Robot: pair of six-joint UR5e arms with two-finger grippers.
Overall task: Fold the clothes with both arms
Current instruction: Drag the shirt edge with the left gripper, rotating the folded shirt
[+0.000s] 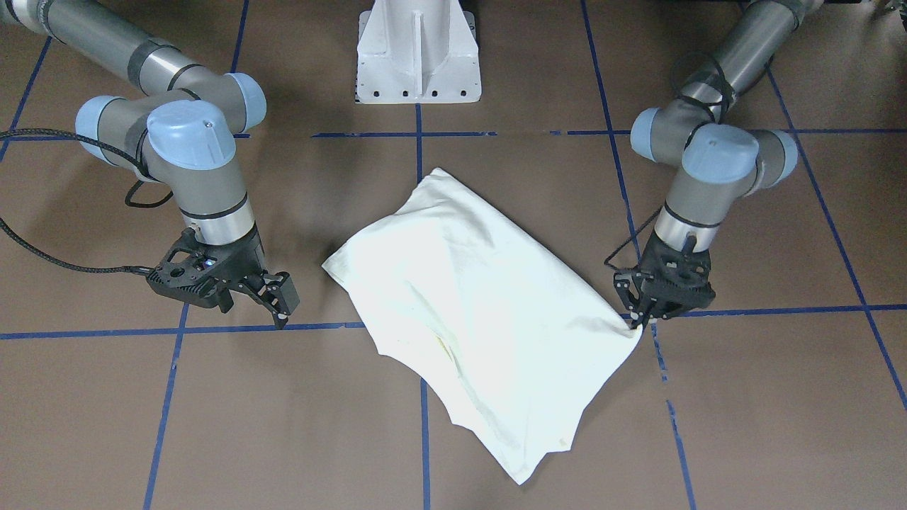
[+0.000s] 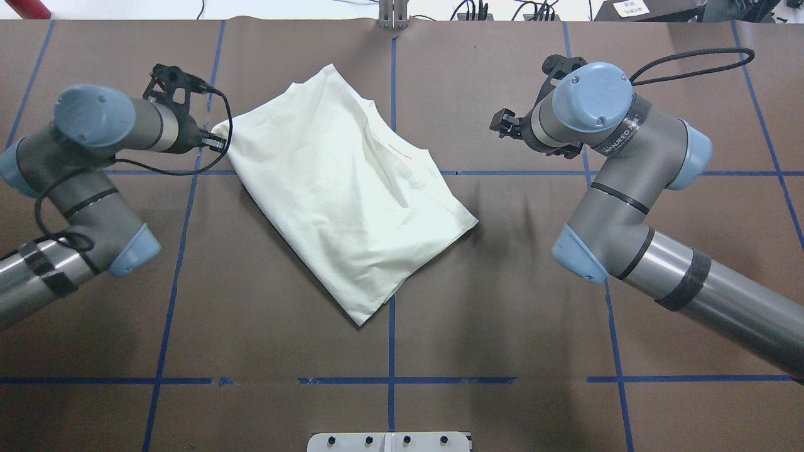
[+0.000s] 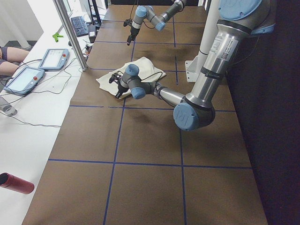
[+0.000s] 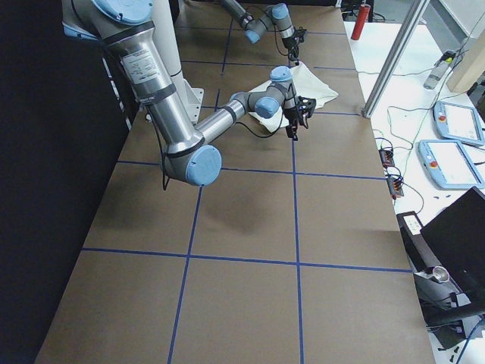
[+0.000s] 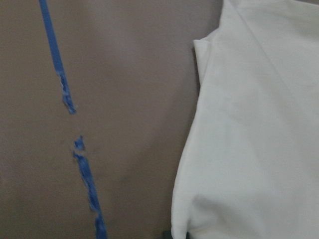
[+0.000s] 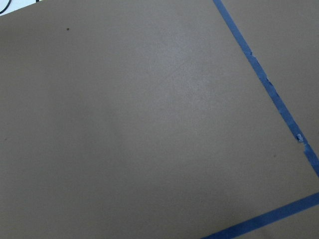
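Cloth first, since one corner of it pokes closest to the front camera. It's a white piece lying skewed across the middle of the bench, a bit nearer the operators' edge than the robot's edge. You can see a doubled layer and a crease running through it, so my guess is at least one fold is already in. It doesn't look finished though. The outline is lopsided, the edges don't line up, and it sits crooked to the blue tape grid. I'd call it somewhere in the middle, with at least one more fold and some squaring up left.

Now the fingers. On the left gripper they're drawn together to a narrow point right on the cloth corner that faces the bench's left end, and it looks like they've pinched it.

The right gripper hangs low over bare bench toward the right end, near the opposite corner of the cloth but not touching it. It's got nothing in it. Its own camera shows only brown surface and tape, and I honestly can't tell how wide those fingers are.
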